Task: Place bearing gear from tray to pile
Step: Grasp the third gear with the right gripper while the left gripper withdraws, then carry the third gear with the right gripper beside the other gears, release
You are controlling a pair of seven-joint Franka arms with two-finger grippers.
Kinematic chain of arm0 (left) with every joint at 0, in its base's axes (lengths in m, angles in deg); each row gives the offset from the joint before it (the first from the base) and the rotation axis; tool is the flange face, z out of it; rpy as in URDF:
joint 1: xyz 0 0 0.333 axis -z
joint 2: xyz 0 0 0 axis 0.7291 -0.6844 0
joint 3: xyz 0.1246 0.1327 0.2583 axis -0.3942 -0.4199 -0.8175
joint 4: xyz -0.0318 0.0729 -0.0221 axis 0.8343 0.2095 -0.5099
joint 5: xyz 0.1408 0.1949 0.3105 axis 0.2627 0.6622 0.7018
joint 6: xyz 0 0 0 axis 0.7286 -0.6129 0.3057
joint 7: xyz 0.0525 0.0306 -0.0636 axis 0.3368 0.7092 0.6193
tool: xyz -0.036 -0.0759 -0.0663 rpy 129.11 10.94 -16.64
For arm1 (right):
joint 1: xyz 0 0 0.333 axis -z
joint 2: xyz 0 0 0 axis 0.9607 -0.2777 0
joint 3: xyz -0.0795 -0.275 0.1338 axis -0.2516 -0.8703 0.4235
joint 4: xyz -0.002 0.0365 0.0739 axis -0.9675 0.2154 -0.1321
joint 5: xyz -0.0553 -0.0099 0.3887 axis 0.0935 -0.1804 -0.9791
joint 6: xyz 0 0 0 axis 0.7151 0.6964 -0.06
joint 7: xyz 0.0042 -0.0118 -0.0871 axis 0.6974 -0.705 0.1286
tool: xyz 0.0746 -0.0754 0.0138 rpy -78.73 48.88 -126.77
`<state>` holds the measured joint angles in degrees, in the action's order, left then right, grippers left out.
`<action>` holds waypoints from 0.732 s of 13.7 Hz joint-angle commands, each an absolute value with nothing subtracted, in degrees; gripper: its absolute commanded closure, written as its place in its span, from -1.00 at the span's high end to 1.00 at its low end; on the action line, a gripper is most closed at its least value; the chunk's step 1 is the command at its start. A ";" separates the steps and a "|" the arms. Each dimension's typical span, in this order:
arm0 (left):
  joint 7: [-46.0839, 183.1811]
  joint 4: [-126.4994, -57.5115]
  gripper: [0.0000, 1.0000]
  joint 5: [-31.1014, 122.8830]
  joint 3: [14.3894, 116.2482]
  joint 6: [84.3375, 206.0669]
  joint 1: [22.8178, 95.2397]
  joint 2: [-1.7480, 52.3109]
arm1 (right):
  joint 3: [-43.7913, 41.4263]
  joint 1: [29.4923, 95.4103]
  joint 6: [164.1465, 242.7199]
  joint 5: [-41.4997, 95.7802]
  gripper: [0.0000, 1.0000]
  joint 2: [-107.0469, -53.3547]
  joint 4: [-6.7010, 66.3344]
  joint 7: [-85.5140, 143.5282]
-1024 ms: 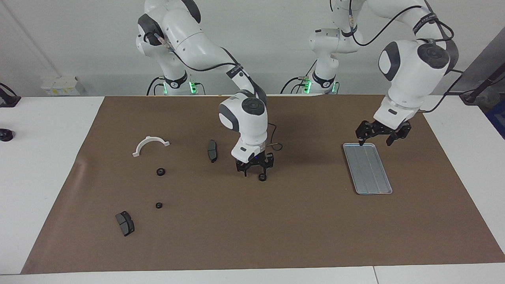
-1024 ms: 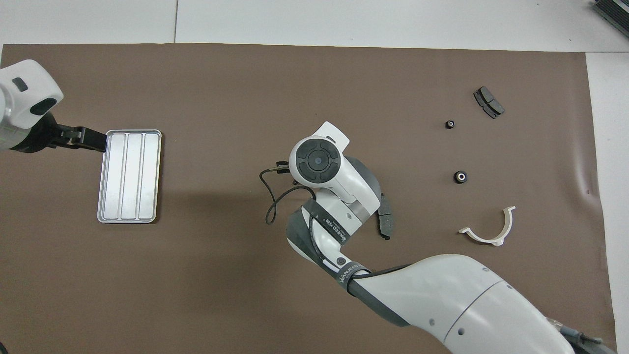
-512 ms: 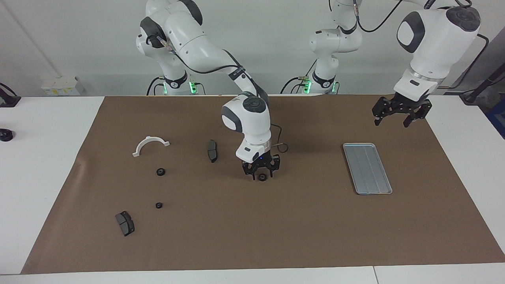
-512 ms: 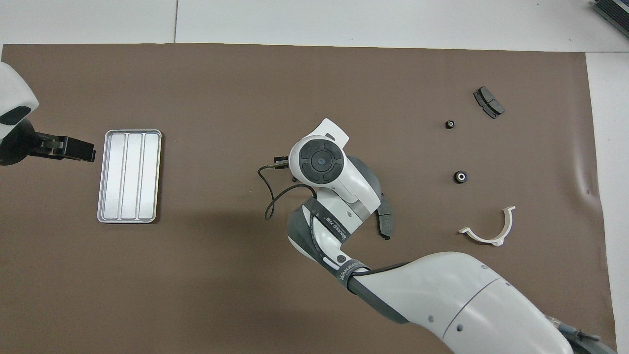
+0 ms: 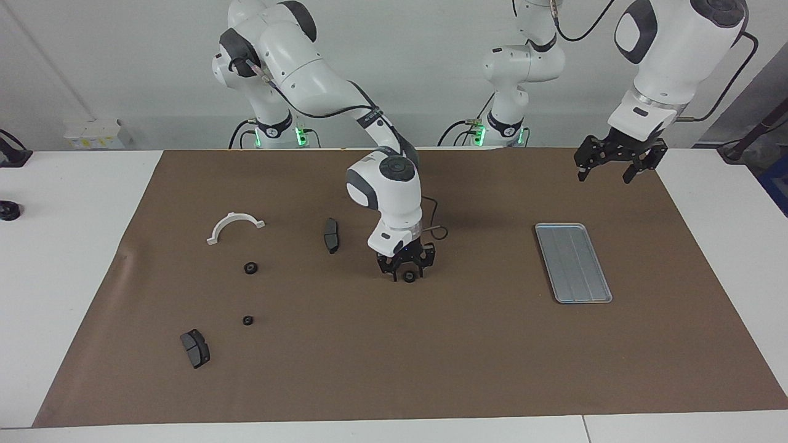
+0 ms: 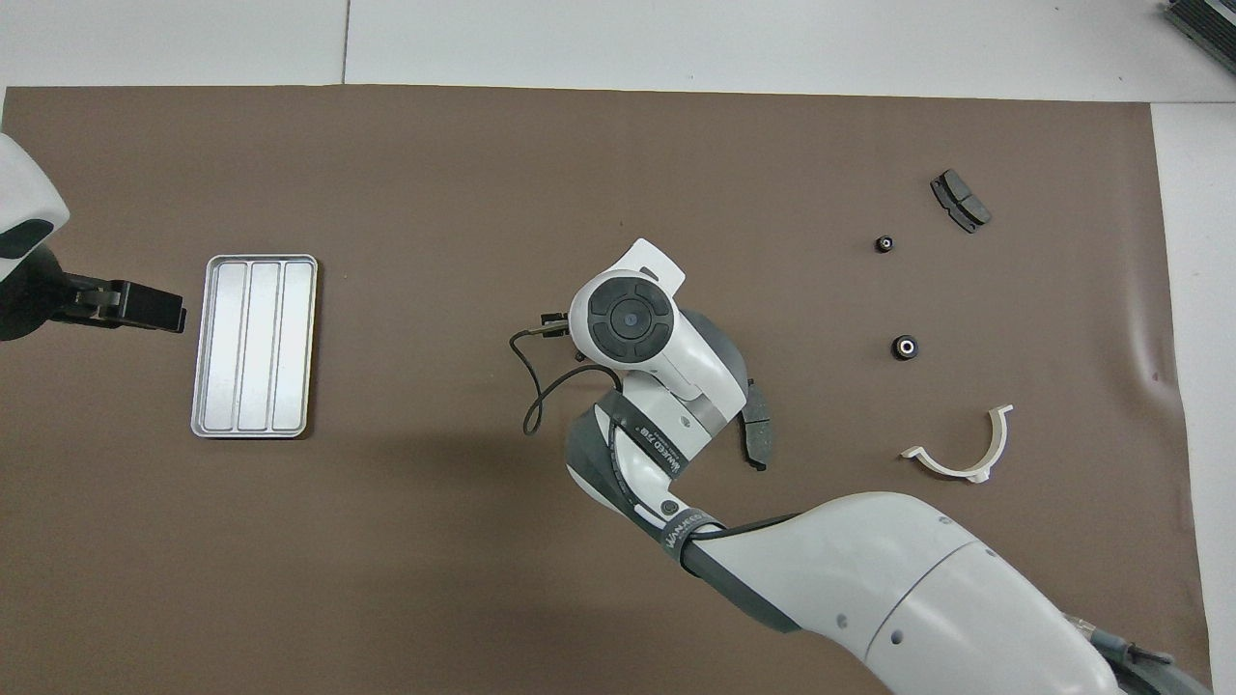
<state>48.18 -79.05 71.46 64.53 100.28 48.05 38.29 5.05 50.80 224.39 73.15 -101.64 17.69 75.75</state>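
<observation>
A small black bearing gear (image 5: 408,277) lies on the brown mat in the middle of the table. My right gripper (image 5: 408,269) hangs low right over it, fingers open on either side of it. In the overhead view the right wrist (image 6: 628,319) hides both. The silver ridged tray (image 5: 572,261) (image 6: 253,345) is empty, toward the left arm's end. My left gripper (image 5: 604,172) (image 6: 135,307) is open and empty, raised over the mat beside the tray. The pile toward the right arm's end holds a white half-ring bracket (image 5: 236,226), two brake pads (image 5: 331,234) (image 5: 195,347) and two gears (image 5: 250,268) (image 5: 247,320).
The brown mat (image 5: 468,357) covers most of the white table. A thin black cable (image 5: 434,231) loops from the right wrist over the mat. A small black object (image 5: 7,210) sits on the bare white table off the mat at the right arm's end.
My left gripper has risen from the tray's end and drawn back toward the robots. My right gripper has shifted slightly until it stands over the gear. The gear has stayed in place.
</observation>
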 commanded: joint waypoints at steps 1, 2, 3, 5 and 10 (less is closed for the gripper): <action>48.10 -75.97 1.00 70.76 64.75 97.87 46.90 37.45 | 5.42 50.94 223.91 74.52 -0.33 -101.86 18.09 76.64; 48.01 -76.23 1.00 70.68 64.67 97.87 46.99 37.63 | 5.42 51.02 223.91 74.52 -0.52 -101.77 18.09 76.64; 47.92 -76.58 1.00 70.59 64.75 97.87 46.99 37.80 | 5.42 51.02 223.91 74.43 -0.68 -101.77 18.09 76.64; 47.83 -76.76 1.00 70.15 64.67 97.70 47.07 37.98 | 5.42 51.11 223.91 74.43 -0.95 -101.77 18.00 76.64; 48.45 -78.34 1.00 70.24 63.96 98.04 46.90 38.59 | 5.15 54.17 222.33 74.52 -1.00 -101.95 15.72 71.31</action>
<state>48.20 -77.78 71.12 64.09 98.47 47.80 38.08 4.59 51.54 223.56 73.24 -101.30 17.41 74.70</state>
